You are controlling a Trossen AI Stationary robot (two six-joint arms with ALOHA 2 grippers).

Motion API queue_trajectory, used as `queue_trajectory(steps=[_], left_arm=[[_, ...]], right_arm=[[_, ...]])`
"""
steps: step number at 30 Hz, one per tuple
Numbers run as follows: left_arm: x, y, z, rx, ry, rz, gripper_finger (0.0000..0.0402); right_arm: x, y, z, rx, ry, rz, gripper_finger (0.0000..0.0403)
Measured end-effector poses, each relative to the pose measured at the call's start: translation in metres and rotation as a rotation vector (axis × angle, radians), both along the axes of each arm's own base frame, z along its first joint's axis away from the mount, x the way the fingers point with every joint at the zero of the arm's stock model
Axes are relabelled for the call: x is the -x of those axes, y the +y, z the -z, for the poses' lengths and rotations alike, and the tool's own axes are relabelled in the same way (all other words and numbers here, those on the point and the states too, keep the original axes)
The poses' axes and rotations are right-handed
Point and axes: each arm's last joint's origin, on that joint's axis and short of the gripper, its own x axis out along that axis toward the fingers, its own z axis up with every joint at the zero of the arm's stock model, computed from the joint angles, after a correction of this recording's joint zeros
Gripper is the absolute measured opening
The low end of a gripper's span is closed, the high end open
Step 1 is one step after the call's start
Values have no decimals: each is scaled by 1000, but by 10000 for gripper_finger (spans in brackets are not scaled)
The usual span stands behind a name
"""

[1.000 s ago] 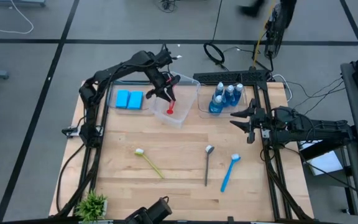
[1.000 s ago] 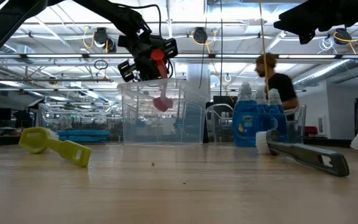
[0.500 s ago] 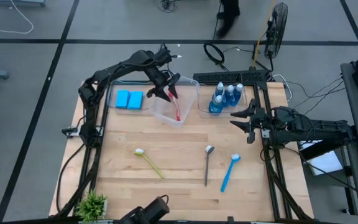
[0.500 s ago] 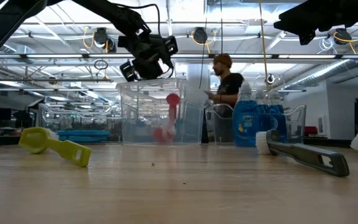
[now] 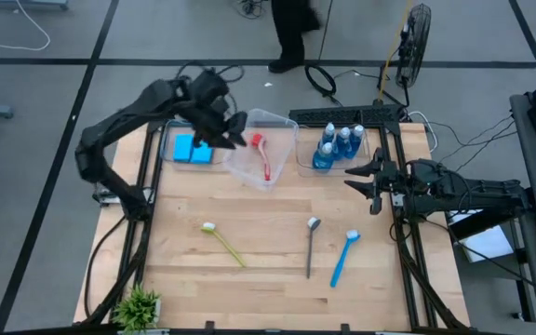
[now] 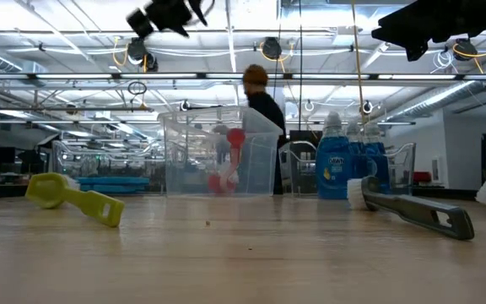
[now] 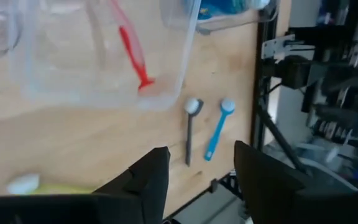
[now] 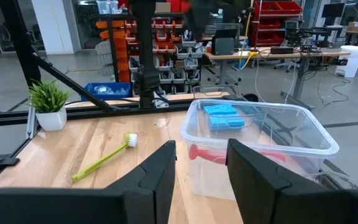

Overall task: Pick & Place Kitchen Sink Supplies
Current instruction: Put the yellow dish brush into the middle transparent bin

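The red brush [image 5: 264, 159] lies slanted inside the middle clear bin [image 5: 282, 130], one end on its floor [image 6: 222, 181] and the other raised [image 6: 235, 135]. My left gripper [image 5: 235, 132] hangs open, high above the table between the sponge bin and the middle bin, and shows at the top of the low view [image 6: 167, 12]. Its wrist view [image 7: 201, 180] looks down on the red brush [image 7: 133, 55]. Blue sponges [image 5: 194, 149] sit in the left bin and blue bottles [image 5: 334, 144] in the right bin. The yellow brush [image 5: 222, 242], grey brush and blue brush [image 5: 342, 258] lie flat on the table. My right gripper [image 5: 350, 177] waits open at the right edge.
A small green plant [image 5: 139, 304] stands at the near left corner. Bare wood stretches between the bins and the loose tools. A person [image 6: 264, 127] walks behind the far edge. Cables and a fan lie beyond the table.
My left gripper let go of the red brush over the middle bin, then rose and drew back toward the table's left. The brush fell into the bin and now rests slanted there. A person walked leftward behind the table.
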Motion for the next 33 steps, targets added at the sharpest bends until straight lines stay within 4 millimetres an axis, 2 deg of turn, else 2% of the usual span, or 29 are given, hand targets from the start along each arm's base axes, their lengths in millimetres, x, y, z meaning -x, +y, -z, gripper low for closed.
queue_trajectory(steps=[5, 13, 21, 24, 33], left_arm=[[14, -55, -15, -29, 73, -29, 155], [9, -117, -3, -54, 274, -86, 130], [-10, -164, 30, -106, 508, -180, 145], [-23, -180, 46, -112, 572, -182, 157], [-47, -212, 83, -104, 696, -189, 199]], right_arm=[[0, 0, 0, 2, 0, 0, 130], [0, 0, 0, 2, -1, 0, 130], [0, 0, 0, 2, -1, 0, 130], [0, 0, 0, 2, -1, 0, 130], [0, 0, 0, 2, -1, 0, 130]])
